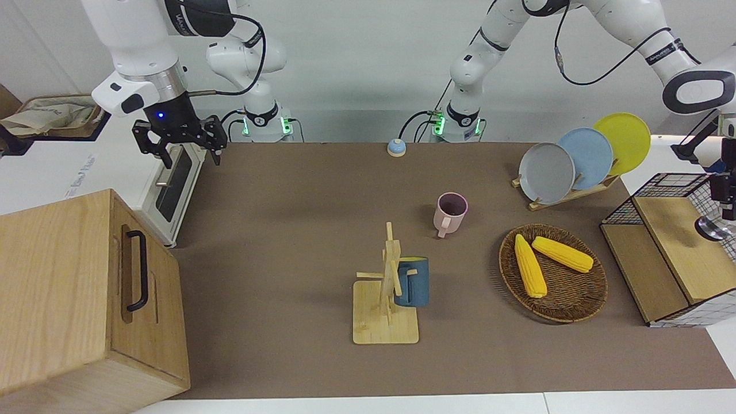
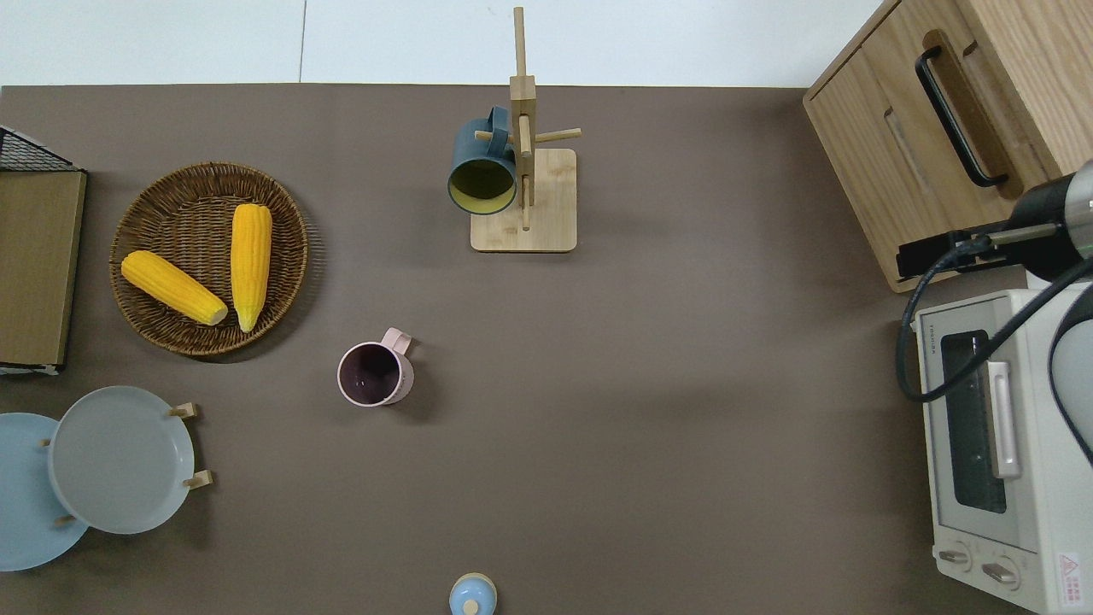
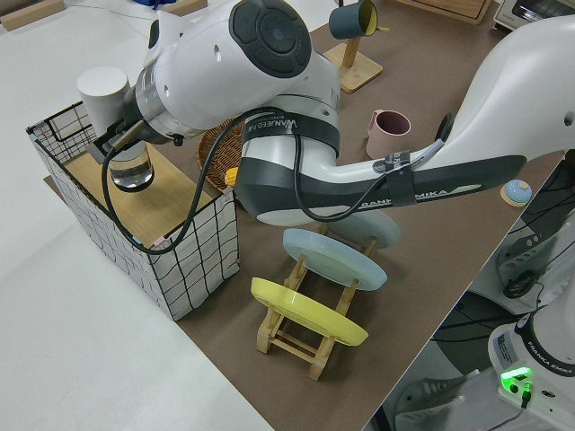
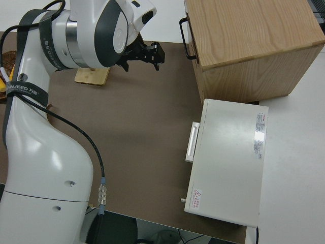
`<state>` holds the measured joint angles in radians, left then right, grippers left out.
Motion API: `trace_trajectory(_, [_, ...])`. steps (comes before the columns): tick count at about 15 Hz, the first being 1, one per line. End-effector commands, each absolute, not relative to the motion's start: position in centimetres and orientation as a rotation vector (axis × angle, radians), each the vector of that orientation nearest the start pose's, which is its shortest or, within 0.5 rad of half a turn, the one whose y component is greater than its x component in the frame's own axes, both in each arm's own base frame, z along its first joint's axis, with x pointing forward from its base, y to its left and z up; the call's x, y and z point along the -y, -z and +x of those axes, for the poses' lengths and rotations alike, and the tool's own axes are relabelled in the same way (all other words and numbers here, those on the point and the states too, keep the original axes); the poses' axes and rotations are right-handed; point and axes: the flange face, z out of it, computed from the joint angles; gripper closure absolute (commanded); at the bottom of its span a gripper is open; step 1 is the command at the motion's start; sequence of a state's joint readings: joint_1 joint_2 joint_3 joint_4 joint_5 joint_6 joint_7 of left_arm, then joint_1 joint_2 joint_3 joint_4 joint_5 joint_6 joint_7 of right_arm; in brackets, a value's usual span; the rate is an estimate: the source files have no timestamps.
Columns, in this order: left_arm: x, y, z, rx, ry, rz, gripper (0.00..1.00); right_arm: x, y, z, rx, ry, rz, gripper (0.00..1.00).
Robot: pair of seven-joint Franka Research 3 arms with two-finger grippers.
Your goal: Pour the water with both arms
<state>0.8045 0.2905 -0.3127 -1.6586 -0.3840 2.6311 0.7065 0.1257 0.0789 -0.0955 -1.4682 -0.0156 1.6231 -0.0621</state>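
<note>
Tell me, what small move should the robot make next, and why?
Probably the left gripper should lower the clear glass onto the shelf in the wire basket. The glass is held in that gripper, over the wooden shelf, while the pink mug stands upright mid-table. The right arm is parked.

Brown table (image 2: 683, 427) bears pink mug (image 2: 374, 374), wicker basket (image 2: 162, 329).

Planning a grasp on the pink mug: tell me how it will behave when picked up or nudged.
The pink mug stands upright on a flat base, so it probably slides rather than rolls. It looks rigid, so squeezing should not deform it. Its handle sticks out to one side, so a push there would likely spin it.
</note>
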Motion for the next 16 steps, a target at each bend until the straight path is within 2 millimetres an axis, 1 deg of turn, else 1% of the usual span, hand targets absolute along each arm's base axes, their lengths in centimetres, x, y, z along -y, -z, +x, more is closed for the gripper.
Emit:
trace_trajectory(1, [-34.9, -51.5, 58.0, 0.022, 1.218, -2.846, 1.0, -1.9, -63.7, 58.2, 0.15, 0.114, -3.143, 0.013])
trace_trajectory(2, [-35.2, -51.0, 57.5, 0.006, 1.226, -2.847, 1.0, -1.9, -63.7, 58.2, 0.155, 0.114, -3.143, 0.013])
trace_trajectory(6, [-35.1, -50.0, 57.4, -0.079, 1.204, -2.878, 1.0, -1.9, -63.7, 58.2, 0.153, 0.114, -3.143, 0.013])
trace_trajectory(7, [-35.8, -49.7, 56.9, -0.091, 1.188, -2.889, 1.0, -1.9, -63.7, 58.2, 0.153, 0.114, -3.143, 0.013])
trace_trajectory(9, [-36.2, -49.5, 56.6, -0.122, 1.175, -2.899, 1.0, -1.9, -63.7, 58.2, 0.155, 0.114, -3.143, 0.013])
trace_trajectory(13, [-36.5, -48.7, 56.5, -0.101, 1.205, -2.915, 1.0, -1.9, -63.7, 58.2, 0.153, 0.114, -3.143, 0.013])
trace_trajectory(14, [-36.6, -48.6, 56.5, -0.104, 1.206, -2.915, 0.97, -1.9, -63.7, 58.2, 0.153, 0.114, -3.143, 0.013])
trace_trajectory(15, [-36.6, -48.6, 56.5, -0.102, 1.208, -2.916, 0.81, -1.9, -63.7, 58.2, 0.15, 0.114, -3.143, 0.013])
trace_trajectory(16, [-36.7, -48.6, 56.4, -0.098, 1.208, -2.916, 0.39, -1.9, -63.7, 58.2, 0.153, 0.114, -3.143, 0.013])
